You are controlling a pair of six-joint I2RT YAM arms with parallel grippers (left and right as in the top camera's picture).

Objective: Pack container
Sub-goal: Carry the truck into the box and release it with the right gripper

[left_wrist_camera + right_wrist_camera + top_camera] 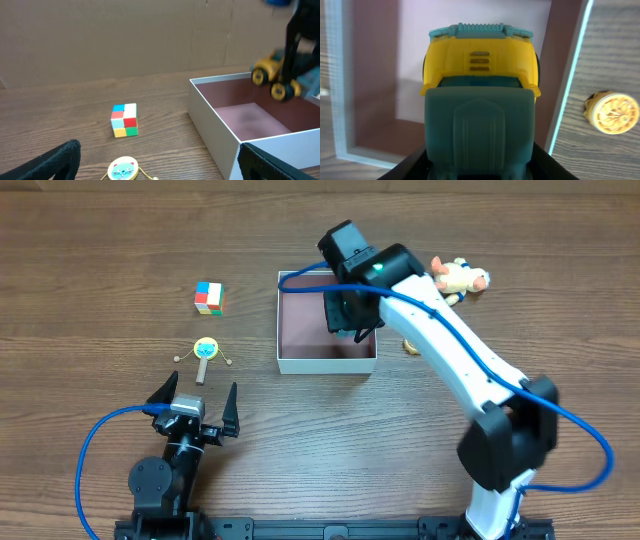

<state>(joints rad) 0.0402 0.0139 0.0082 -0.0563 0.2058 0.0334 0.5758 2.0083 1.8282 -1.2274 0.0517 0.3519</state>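
The container (304,320) sits open-topped near the middle of the counter (100,240), and the mauve floor that shows in the left wrist view is bare, so by my reading nothing has been packed yet. Above its right half hangs the right gripper (350,315), closed on a yellow and teal toy truck (272,75). The truck's wheels look clear of the floor, so it seems to be held over the inside of the box rather than set down. This first item appears close to going in: it needs lowering and letting go.

Outside the container several things are left, if all are meant for it. A gold round piece (611,113) lies just right of the near right corner. A plush animal (460,277) lies further right and far. Left of the box are a coloured cube (208,297) and, nearer, a small cat-face rattle (206,350). The left gripper (200,388) rests near the counter's near edge, its jaws spread wide and holding nothing, just short of the rattle.
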